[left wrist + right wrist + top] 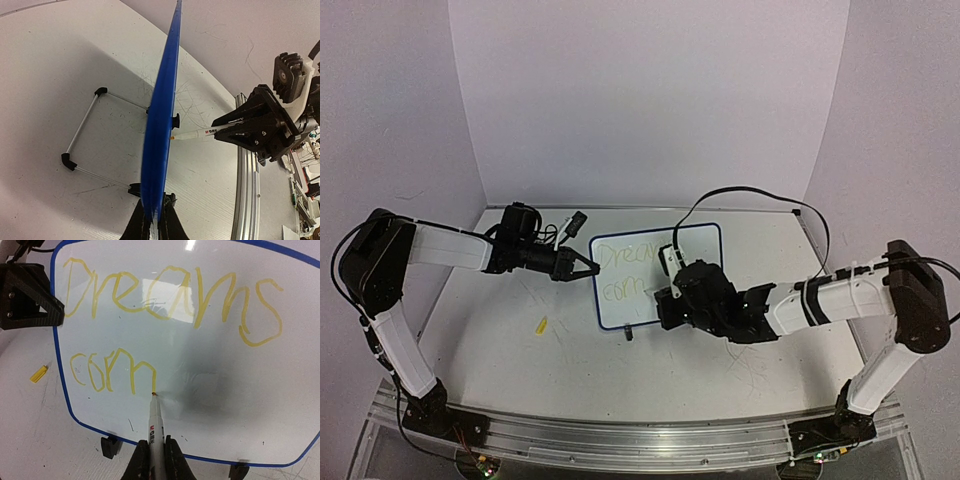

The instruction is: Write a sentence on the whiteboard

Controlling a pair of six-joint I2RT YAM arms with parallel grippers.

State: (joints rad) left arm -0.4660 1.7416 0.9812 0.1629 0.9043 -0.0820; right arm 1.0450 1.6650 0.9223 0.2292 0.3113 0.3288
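A small blue-rimmed whiteboard [625,308] stands upright near the middle of a scuffed white bench [500,350], between two robot arms. The left gripper [154,220] is closed on the board's left edge, steadying it. The right gripper [154,452] is clamped around a yellow marker [155,425], whose tip touches the board face.

The sentence [165,300] is partly written in pale yellow: "Dreams" fills the top line and "com" begins the second, with the marker tip at the foot of the last stroke of the "m". Judging by this, roughly half is done; the rest of that word and anything after it are not yet written.

The right wrist view alone makes the letters readable, and shows a yellow marker cap [38,374] lying on the bench to the board's left. The left wrist view sees the board edge-on, revealing the wire stand [82,125] behind it. The overhead view shows only faint traces of writing.
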